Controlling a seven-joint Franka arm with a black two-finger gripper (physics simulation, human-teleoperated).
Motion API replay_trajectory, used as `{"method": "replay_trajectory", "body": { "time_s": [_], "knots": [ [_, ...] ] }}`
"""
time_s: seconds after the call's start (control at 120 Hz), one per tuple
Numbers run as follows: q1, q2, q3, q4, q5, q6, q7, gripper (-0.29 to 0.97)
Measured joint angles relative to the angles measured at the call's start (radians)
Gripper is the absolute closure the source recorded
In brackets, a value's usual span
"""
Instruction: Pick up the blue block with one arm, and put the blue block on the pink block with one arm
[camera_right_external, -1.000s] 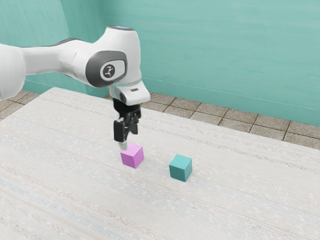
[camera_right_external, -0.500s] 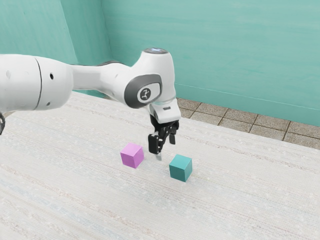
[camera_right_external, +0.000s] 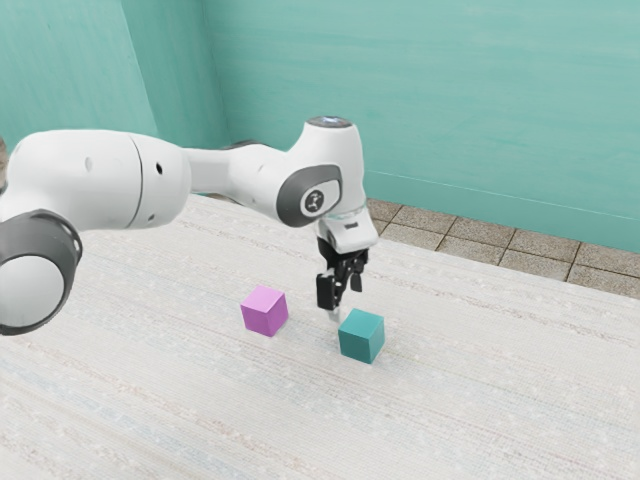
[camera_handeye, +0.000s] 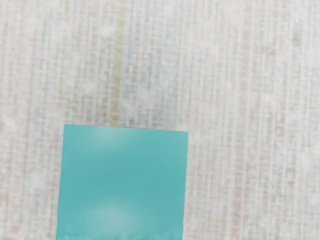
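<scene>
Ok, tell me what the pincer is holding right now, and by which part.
Nothing. The pincer hangs just above the blue block, which sits on the table.

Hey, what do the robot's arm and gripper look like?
The arm is white, with smooth rounded segments. Dark grey joint caps mark the joints, and one carries a small white emblem. It ends in a slim black gripper.

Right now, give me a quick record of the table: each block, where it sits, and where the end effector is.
blue block: flat on the table, nothing on it
pink block: flat on the table, apart from the blue block, toward the exterior view's left
end effector: hangs just above the blue block, on its pink-block side
stacking: not yet done
</scene>
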Motion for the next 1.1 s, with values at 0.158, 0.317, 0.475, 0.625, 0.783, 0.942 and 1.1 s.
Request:
{"method": "replay_trajectory", "body": {
  "time_s": [0.158, 0.317, 0.475, 0.625, 0.783, 0.942, 1.1],
  "knots": [
    [-0.001, 0.039, 0.003, 0.034, 0.001, 0.001, -0.002, 0.0],
    [-0.003, 0.093, 0.003, 0.084, 0.001, 0.002, 0.002, 0.0],
    [-0.004, 0.129, 0.003, 0.101, 0.0, 0.002, 0.005, 0.0],
    [-0.007, 0.149, 0.003, 0.102, 0.0, 0.002, 0.008, 0.0],
    [-0.015, 0.165, 0.001, 0.101, -0.002, 0.002, 0.009, 0.0],
    [-0.016, 0.178, 0.0, 0.1, -0.004, 0.002, 0.009, 0.01],
    [-0.016, 0.181, 0.0, 0.099, -0.007, 0.003, 0.011, 0.24]
  ]
}}
